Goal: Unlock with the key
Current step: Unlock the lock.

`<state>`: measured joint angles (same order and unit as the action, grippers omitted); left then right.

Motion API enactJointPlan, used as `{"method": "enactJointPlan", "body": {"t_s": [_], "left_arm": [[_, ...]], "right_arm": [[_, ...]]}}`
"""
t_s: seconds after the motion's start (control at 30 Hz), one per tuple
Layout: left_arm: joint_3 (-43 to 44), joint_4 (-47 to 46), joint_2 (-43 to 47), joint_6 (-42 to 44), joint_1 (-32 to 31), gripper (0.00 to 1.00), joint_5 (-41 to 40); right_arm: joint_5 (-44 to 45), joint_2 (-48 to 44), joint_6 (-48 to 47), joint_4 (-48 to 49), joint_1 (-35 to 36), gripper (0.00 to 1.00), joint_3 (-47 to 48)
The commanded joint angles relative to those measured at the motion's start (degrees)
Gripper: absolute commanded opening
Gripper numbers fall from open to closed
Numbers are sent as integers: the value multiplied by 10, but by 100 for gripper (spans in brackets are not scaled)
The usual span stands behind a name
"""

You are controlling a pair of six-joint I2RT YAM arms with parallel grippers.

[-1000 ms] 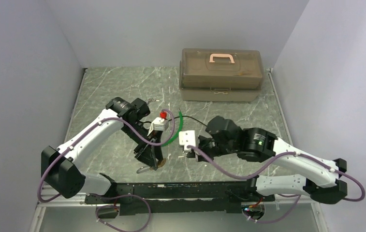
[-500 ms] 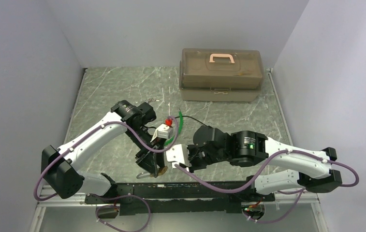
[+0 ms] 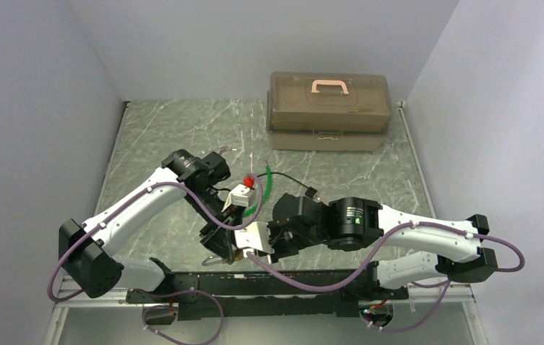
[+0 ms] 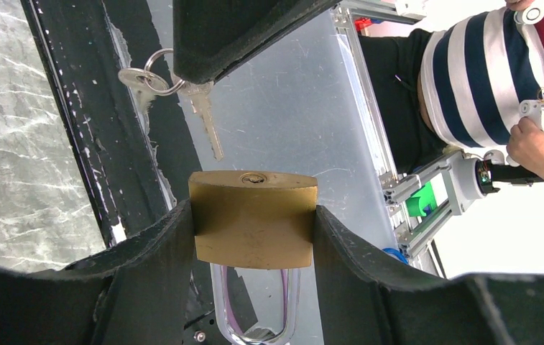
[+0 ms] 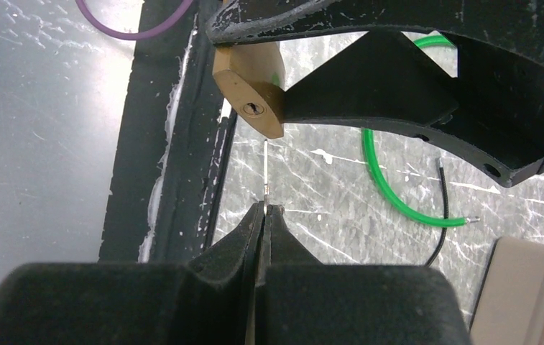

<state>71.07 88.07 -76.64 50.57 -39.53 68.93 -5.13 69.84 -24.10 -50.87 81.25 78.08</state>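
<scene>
My left gripper (image 4: 253, 212) is shut on the brass padlock (image 4: 253, 219), a finger on each side. The padlock's keyhole face points away from the wrist and its silver shackle (image 4: 254, 316) hangs toward the camera. My right gripper (image 5: 265, 208) is shut on the key (image 5: 265, 169). The thin blade points at the padlock (image 5: 251, 86), and its tip sits just short of the keyhole (image 5: 253, 109) and slightly to one side. In the left wrist view the key (image 4: 208, 126) hangs from a ring with a second key (image 4: 136, 77). In the top view both grippers meet near the table's front edge (image 3: 240, 244).
A brown toolbox (image 3: 328, 111) with a pink handle stands at the back. A green cable (image 3: 263, 188) and a thin black wire (image 3: 294, 180) lie on the marble top behind the grippers. The black base rail (image 3: 290, 280) runs right below them.
My right arm has swung left and toward the front edge, bringing the key up to the padlock. The left gripper has shifted only slightly and still holds the padlock.
</scene>
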Motion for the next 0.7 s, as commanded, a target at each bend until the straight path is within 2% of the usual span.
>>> {"method": "enactJointPlan", "body": {"t_s": [0.0, 0.67], "left_arm": [[8, 20, 22, 13, 3, 0, 47], [3, 13, 30, 7, 12, 0, 48]], "right_arm": [[7, -5, -7, 29, 11, 0, 27], [17, 17, -2, 34, 36, 0, 53]]}}
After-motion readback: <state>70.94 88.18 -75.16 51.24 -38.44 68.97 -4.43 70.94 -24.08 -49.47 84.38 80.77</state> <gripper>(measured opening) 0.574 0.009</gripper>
